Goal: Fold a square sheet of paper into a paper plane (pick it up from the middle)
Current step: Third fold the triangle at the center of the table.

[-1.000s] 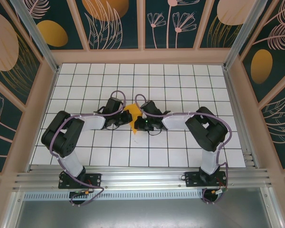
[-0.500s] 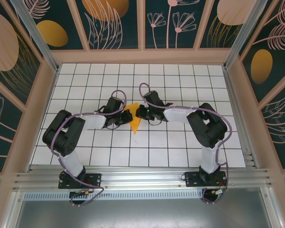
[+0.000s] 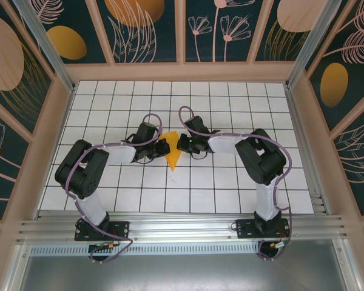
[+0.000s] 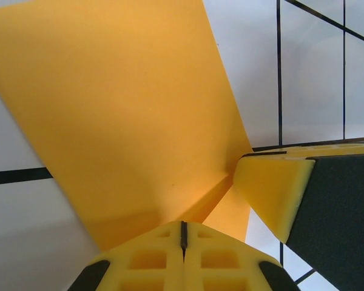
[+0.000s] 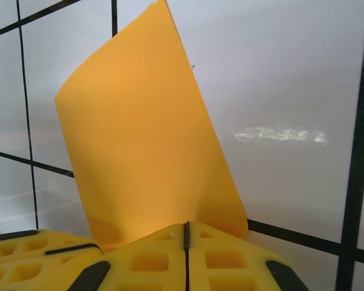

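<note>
The orange-yellow sheet of paper (image 3: 172,153) is folded into a narrow pointed paper plane shape, tip toward the near edge, at the middle of the white grid table (image 3: 230,109). My left gripper (image 3: 162,147) is shut on its left side, and my right gripper (image 3: 181,143) is shut on its right side. In the left wrist view the paper (image 4: 127,121) rises from my shut left gripper (image 4: 183,225), with a fold line running to the right gripper's yellow finger (image 4: 273,188). In the right wrist view the paper (image 5: 142,145) curves up from my shut right gripper (image 5: 186,227).
Dark patterned wall panels in wooden frames (image 3: 182,66) enclose the table on three sides. A metal rail (image 3: 182,227) carrying both arm bases runs along the near edge. Both arms reach inward and meet at the centre.
My right gripper has moved a little farther back along the paper, and its arm has swung with it. The paper's tip has stayed near the same tile. The left gripper has barely moved.
</note>
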